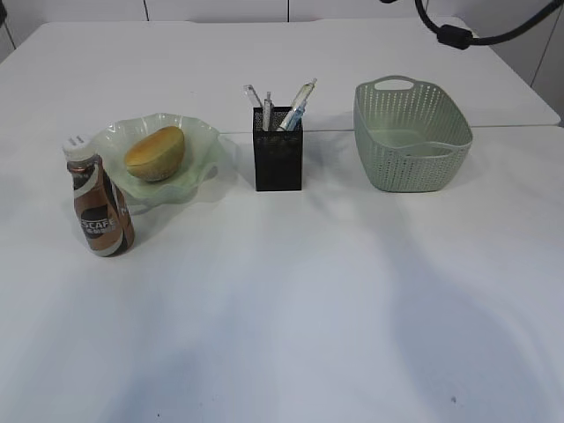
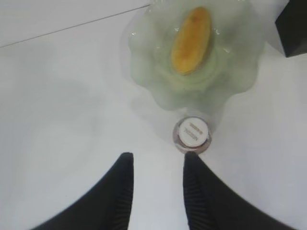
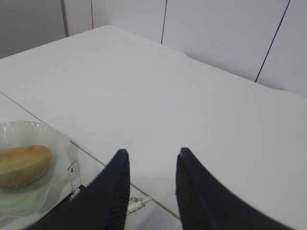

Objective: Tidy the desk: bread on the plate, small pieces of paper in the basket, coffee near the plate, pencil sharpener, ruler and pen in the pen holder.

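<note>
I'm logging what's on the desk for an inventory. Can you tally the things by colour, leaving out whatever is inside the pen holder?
Green: 2, the plate and the basket
Brown: 2, the bread and the coffee bottle
Black: 1, the pen holder
Total: 5

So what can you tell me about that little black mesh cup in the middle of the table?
The black metal mesh pen holder is a square cup, taller than wide, standing upright on the white tabletop about midway between the pale green ruffled glass plate and the sage-green plastic basket, touching neither. Its perforated walls look dark and undented. Several slim writing things stick out of its top, leaning outward, some clear or whitish; exactly what each is cannot be told. No gripper touches it.
</note>
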You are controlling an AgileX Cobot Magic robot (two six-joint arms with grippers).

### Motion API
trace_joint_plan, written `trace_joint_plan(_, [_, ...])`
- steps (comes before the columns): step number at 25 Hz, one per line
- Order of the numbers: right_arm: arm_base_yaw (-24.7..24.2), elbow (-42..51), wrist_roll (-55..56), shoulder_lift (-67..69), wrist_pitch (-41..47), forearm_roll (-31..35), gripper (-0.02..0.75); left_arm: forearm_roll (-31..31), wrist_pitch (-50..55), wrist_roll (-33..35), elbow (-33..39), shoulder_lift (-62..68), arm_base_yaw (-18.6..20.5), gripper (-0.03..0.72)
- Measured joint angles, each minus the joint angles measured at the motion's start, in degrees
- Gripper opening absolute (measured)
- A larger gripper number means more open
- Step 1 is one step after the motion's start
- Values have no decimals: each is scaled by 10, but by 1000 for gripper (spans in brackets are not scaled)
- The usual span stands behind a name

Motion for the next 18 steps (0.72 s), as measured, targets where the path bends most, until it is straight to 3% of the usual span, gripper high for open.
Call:
trace_joint_plan(15, [0, 123, -6, -93, -16, 0, 277, -48, 40, 18, 1, -237, 0, 232])
trace_joint_plan(18, [0, 146, -6, -121, -19, 0, 277, -57, 40, 18, 38, -299, 0, 232])
